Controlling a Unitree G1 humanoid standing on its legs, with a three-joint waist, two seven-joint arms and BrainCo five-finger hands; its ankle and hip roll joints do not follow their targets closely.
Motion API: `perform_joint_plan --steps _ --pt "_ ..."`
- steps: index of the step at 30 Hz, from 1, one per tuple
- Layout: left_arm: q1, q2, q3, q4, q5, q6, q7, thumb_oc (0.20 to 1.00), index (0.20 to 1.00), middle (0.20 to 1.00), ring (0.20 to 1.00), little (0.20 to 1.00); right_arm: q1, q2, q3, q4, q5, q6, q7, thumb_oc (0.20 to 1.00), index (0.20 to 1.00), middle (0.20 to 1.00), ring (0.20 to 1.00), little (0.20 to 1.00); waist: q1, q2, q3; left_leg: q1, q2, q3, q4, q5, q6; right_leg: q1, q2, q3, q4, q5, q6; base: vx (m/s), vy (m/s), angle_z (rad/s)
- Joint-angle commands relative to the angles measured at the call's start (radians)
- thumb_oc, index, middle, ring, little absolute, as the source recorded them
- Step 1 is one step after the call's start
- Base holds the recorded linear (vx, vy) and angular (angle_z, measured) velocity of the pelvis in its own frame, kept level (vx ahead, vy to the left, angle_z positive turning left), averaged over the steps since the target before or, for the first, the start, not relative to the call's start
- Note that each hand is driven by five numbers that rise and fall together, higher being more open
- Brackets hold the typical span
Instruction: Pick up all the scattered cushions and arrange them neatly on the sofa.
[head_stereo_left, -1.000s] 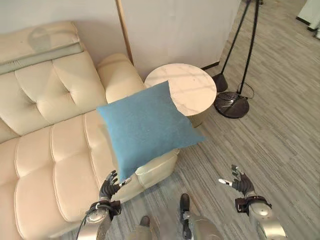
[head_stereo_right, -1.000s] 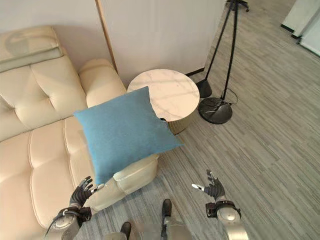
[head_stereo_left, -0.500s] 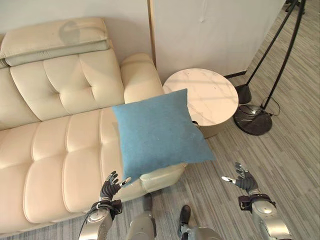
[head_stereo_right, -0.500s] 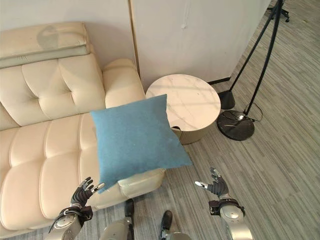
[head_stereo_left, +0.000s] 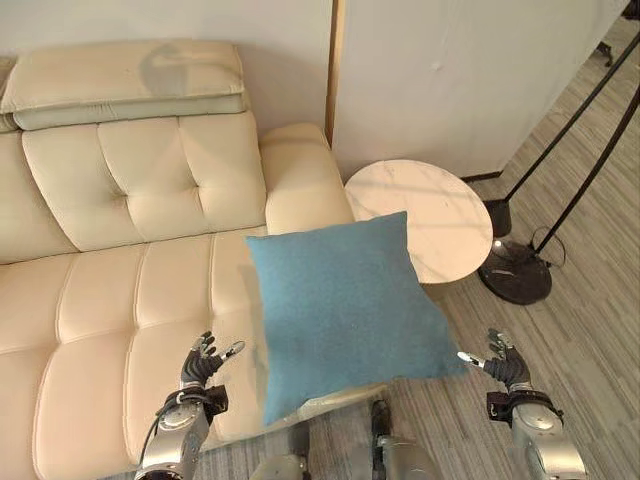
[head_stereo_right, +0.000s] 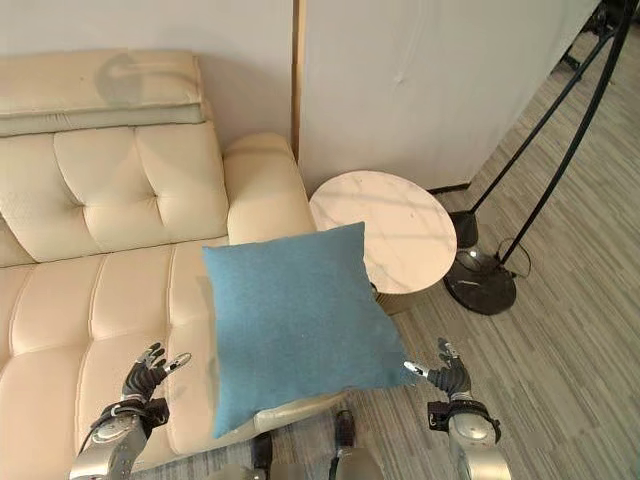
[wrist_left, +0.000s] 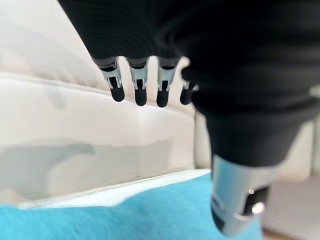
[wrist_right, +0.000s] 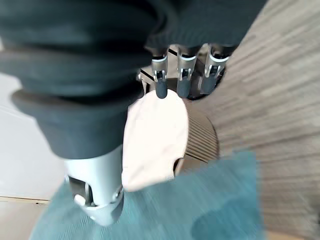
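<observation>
A blue square cushion (head_stereo_left: 345, 310) hangs tilted over the right end of the cream sofa (head_stereo_left: 120, 290) and its front edge, with one corner overlapping the round table. My left hand (head_stereo_left: 200, 362) is open with spread fingers over the seat, a short gap left of the cushion. My right hand (head_stereo_left: 505, 368) is open over the floor, its thumb beside the cushion's right corner; I cannot tell if they touch. In the left wrist view straight fingers (wrist_left: 140, 92) point at the sofa (wrist_left: 75, 130) above the cushion (wrist_left: 125, 215). In the right wrist view the cushion (wrist_right: 200, 205) lies below the fingers (wrist_right: 182, 82).
A round marble-topped side table (head_stereo_left: 430, 205) stands right of the sofa's armrest (head_stereo_left: 300, 175). A black lamp stand with a round base (head_stereo_left: 515, 272) is on the grey wood floor further right. A white wall panel (head_stereo_left: 450, 80) rises behind.
The whole picture has swung toward the sofa, so the camera moved. The cushion now shows lower in the picture, with both hands level with it. Both hands stay open.
</observation>
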Motion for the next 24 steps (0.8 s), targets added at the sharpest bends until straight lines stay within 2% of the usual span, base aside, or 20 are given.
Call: perform_joint_plan --steps 1,6,12,15,16,17,19,20,22,23,24 --pt "-0.034 0.009 0.001 0.029 -0.055 -0.029 -0.012 1.000 1.000 1.000 1.000 1.000 -0.047 -0.081 -0.018 -0.014 0.010 -0.014 -0.016 1.000 1.000 1.000 1.000 1.000 -0.001 0.021 -0.007 -0.049 0.065 -0.006 0.046 -0.080 -0.043 0.061 0.029 -0.001 0.003 -0.121 0.021 0.09 -0.060 -0.13" --pt "-0.126 -0.023 -0.075 0.151 -0.081 -0.022 -0.005 1.000 1.000 1.000 1.000 1.000 -0.132 -0.047 0.093 0.016 0.050 -0.009 -0.019 1.000 1.000 1.000 1.000 1.000 -0.004 0.021 -0.004 -0.056 0.076 -0.012 0.028 -0.070 -0.053 0.058 0.037 -0.007 -0.008 -0.127 0.011 0.04 -0.054 -0.11" --pt "-0.213 -0.059 -0.156 0.213 -0.083 -0.022 0.004 1.000 1.000 1.000 1.000 1.000 -0.196 0.023 0.221 -0.028 0.099 -0.021 -0.018 1.000 1.000 1.000 1.000 1.000 -0.006 0.023 0.032 -0.106 0.087 -0.015 0.033 -0.061 -0.059 0.005 0.045 -0.007 0.002 -0.127 0.002 -0.08 -0.023 0.00" --pt "-0.345 -0.082 -0.246 0.239 -0.080 -0.036 0.022 1.000 1.000 1.000 1.000 1.000 -0.306 0.065 0.344 -0.054 0.118 -0.035 -0.023 1.000 1.000 1.000 1.000 1.000 -0.004 0.020 0.104 -0.203 0.091 -0.022 0.076 -0.054 -0.061 -0.087 0.048 -0.006 0.037 -0.117 -0.005 -0.20 -0.013 0.05" --pt "-0.345 -0.082 -0.246 0.239 -0.080 -0.036 0.022 1.000 1.000 1.000 1.000 1.000 -0.306 0.065 0.344 -0.054 0.119 -0.035 -0.023 1.000 1.000 1.000 1.000 1.000 -0.005 0.020 0.104 -0.204 0.091 -0.022 0.077 -0.054 -0.061 -0.087 0.048 -0.006 0.037 -0.117 -0.005 -0.20 -0.007 0.08" --pt "-0.443 -0.082 -0.290 0.268 -0.094 -0.047 0.042 1.000 1.000 1.000 1.000 1.000 -0.403 0.086 0.397 -0.031 0.149 -0.044 -0.047 1.000 1.000 1.000 1.000 1.000 -0.002 0.018 0.141 -0.260 0.092 -0.025 0.103 -0.043 -0.064 -0.133 0.046 -0.006 0.052 -0.107 -0.010 -0.13 -0.006 0.07" --pt "-0.508 -0.083 -0.327 0.272 -0.102 -0.051 0.044 1.000 1.000 1.000 1.000 1.000 -0.476 0.111 0.437 -0.008 0.197 -0.049 -0.055 1.000 1.000 1.000 1.000 1.000 -0.001 0.019 0.165 -0.294 0.092 -0.029 0.117 -0.035 -0.067 -0.159 0.043 -0.008 0.062 -0.101 -0.011 -0.13 0.002 0.06" --pt "-0.508 -0.083 -0.327 0.272 -0.102 -0.051 0.044 1.000 1.000 1.000 1.000 1.000 -0.476 0.111 0.437 -0.008 0.197 -0.049 -0.055 1.000 1.000 1.000 1.000 1.000 -0.001 0.019 0.165 -0.294 0.092 -0.029 0.117 -0.035 -0.067 -0.159 0.043 -0.008 0.062 -0.101 -0.011 -0.10 -0.001 0.02" --pt "-0.542 -0.093 -0.374 0.209 -0.147 -0.067 0.033 1.000 1.000 1.000 1.000 1.000 -0.529 0.157 0.478 0.022 0.318 -0.070 -0.044 1.000 1.000 1.000 1.000 1.000 0.005 0.021 0.200 -0.327 0.089 -0.035 0.131 -0.026 -0.071 -0.181 0.039 -0.013 0.069 -0.099 -0.013 -0.06 -0.001 0.03" --pt "-0.542 -0.092 -0.374 0.209 -0.147 -0.067 0.033 1.000 1.000 1.000 1.000 1.000 -0.529 0.158 0.478 0.022 0.318 -0.070 -0.044 1.000 1.000 1.000 1.000 1.000 0.005 0.021 0.200 -0.328 0.089 -0.036 0.131 -0.026 -0.071 -0.181 0.039 -0.013 0.069 -0.099 -0.013 -0.03 0.011 0.11" --pt "-0.527 -0.099 -0.394 0.131 -0.179 -0.071 0.013 1.000 1.000 1.000 1.000 1.000 -0.527 0.181 0.497 0.032 0.390 -0.081 -0.015 1.000 1.000 1.000 1.000 1.000 0.012 0.026 0.217 -0.336 0.087 -0.037 0.132 -0.022 -0.073 -0.187 0.036 -0.017 0.070 -0.099 -0.012 -0.01 0.007 0.14"
